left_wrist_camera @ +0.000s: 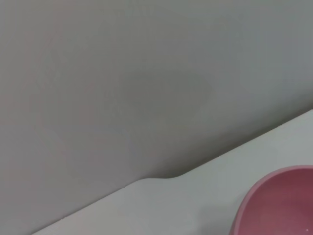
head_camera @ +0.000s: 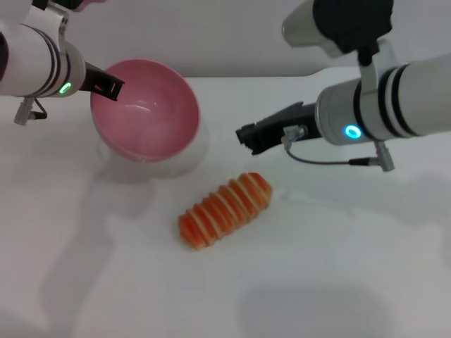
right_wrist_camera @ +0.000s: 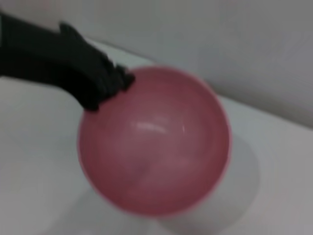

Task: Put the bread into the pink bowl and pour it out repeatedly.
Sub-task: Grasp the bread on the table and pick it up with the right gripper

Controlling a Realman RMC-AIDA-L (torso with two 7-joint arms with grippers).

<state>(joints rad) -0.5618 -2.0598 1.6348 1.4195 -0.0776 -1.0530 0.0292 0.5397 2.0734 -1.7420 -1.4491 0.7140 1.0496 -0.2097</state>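
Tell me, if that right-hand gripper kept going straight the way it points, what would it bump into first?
Probably the tilted glossy pink plastic bowl held by the left gripper. The right gripper points at it, though depth is uncertain.

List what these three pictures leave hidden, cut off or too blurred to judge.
- Left gripper: it holds the pink bowl by the rim; the right wrist view blurs the grip.
- Bowl: left wrist view cuts off all but one edge.
- Right gripper: head view shows it end-on, opening unclear.
- Bread: underside hidden against the table.
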